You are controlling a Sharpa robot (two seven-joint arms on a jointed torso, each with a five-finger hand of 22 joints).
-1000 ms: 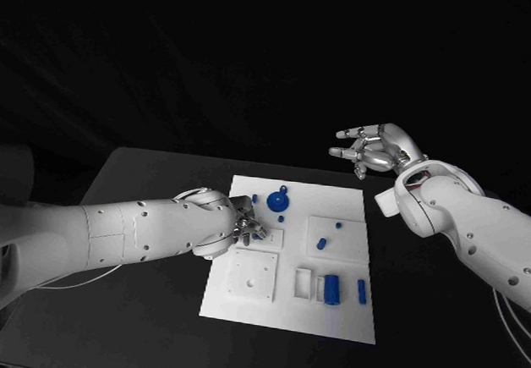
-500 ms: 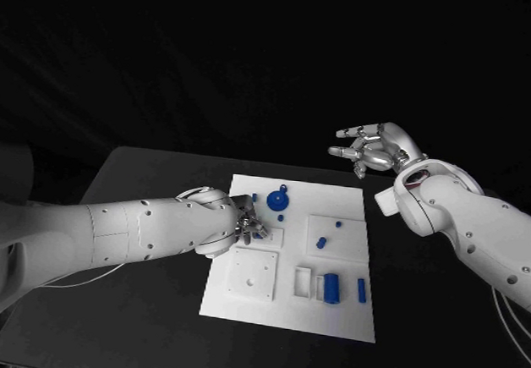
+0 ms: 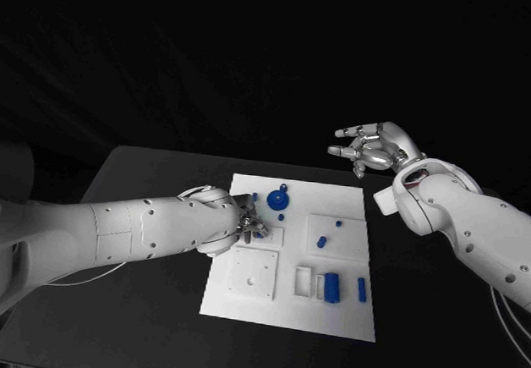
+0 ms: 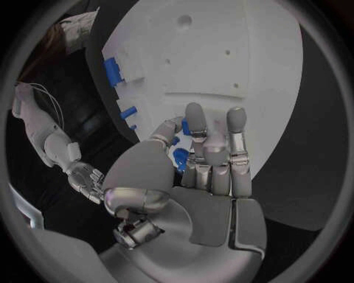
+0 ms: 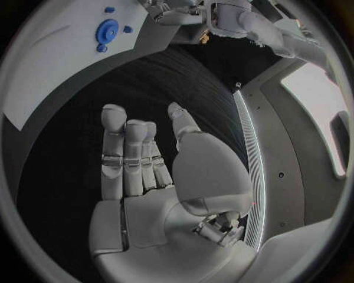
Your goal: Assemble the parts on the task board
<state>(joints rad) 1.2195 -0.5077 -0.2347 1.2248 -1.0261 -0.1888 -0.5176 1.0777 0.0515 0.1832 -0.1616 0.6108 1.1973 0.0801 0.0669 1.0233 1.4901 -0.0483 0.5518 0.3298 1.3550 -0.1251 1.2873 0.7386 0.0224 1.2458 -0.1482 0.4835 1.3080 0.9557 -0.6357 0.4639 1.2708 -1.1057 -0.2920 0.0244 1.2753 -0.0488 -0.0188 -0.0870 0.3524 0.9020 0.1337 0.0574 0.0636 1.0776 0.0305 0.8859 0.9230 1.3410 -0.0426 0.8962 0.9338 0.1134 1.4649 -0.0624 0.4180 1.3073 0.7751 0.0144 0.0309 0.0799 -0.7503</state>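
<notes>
My left hand (image 3: 241, 225) sits low on the task board (image 3: 288, 317) on the bench, pinching a small blue part (image 4: 185, 127). I should push it straight down, slowly, so it does not tip. My right hand (image 3: 372, 149) hangs open, well apart, holding nothing.

The task board (image 3: 292, 300) looked like matt white plastic, its blue parts (image 3: 330, 287) smooth plastic. The table (image 3: 134, 310) was dull black. Both hands, left (image 4: 193, 177) and right (image 5: 159, 177), showed satin silver metal.
</notes>
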